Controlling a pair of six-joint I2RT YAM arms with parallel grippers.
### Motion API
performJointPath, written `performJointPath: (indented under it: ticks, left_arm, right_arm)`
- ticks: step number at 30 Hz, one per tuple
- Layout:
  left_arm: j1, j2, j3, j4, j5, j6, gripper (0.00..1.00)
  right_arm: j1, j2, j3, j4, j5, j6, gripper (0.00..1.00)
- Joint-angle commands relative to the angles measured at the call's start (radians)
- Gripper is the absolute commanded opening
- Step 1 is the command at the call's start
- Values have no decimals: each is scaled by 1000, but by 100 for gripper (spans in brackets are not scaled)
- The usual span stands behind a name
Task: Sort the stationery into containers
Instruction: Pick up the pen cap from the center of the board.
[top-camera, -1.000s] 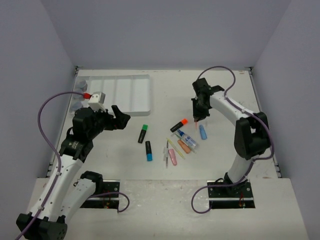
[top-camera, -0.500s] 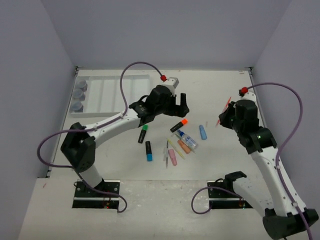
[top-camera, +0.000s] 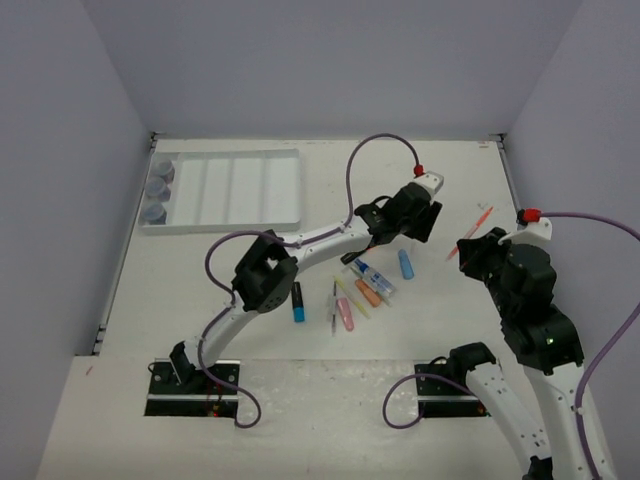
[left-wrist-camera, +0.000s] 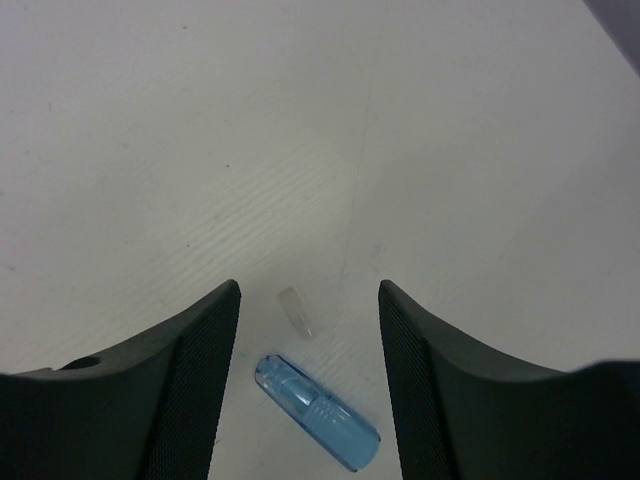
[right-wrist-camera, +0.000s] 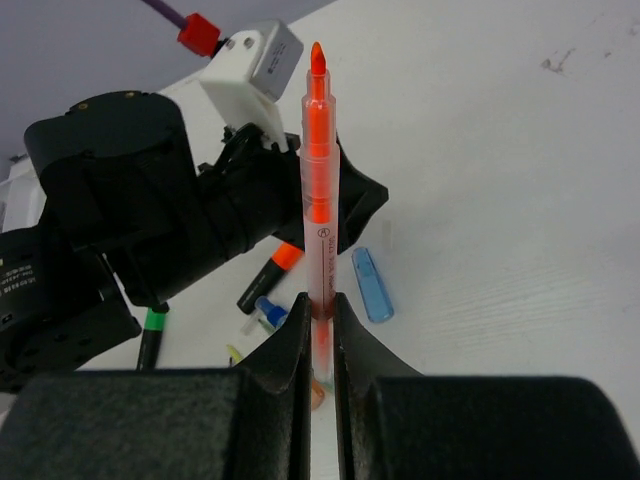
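Stationery (top-camera: 370, 292) lies scattered mid-desk (top-camera: 250, 300), well apart from the tray (top-camera: 265, 185) at the far left; the left pincer (top-camera: 420, 225) hangs over the blue highlighter (top-camera: 405, 263).

Left wrist: jaws apart and empty, with the highlighter on the desk between them. It looks light and stiff, best pinched across its narrow width.

Right wrist: the right pincer (right-wrist-camera: 320, 310) is clamped low on the orange pen (right-wrist-camera: 318, 180), which is slim and likely slippery.

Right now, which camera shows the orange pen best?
The right wrist view: the orange pen fills the middle, pinched in the right claw. In the top view the pen is just a thin sliver. The left wrist view misses it.
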Motion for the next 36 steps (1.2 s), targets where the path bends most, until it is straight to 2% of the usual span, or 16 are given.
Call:
performJointPath:
  ticks: [1, 4, 8, 14, 29, 36]
  left_arm:
    - [-10, 72, 111, -21, -90, 79, 55]
    - [-12, 119, 135, -18, -96, 90, 49]
    - [-10, 150, 138, -12, -82, 99, 47]
    - [-12, 167, 114, -11, -50, 94, 37]
    - [-32, 144, 37, 8, -22, 70, 35]
    - [-32, 145, 17, 3, -11, 65, 26]
  right_arm:
    - [-1, -22, -28, -11, -56, -4, 0]
    - [-2, -34, -29, -20, -59, -17, 0]
    - [-2, -44, -23, -28, -68, -28, 0]
    - [-2, -34, -21, -26, -76, -35, 0]
    - [-2, -13, -26, -19, -92, -44, 0]
    - [-2, -13, -24, -19, -96, -45, 0]
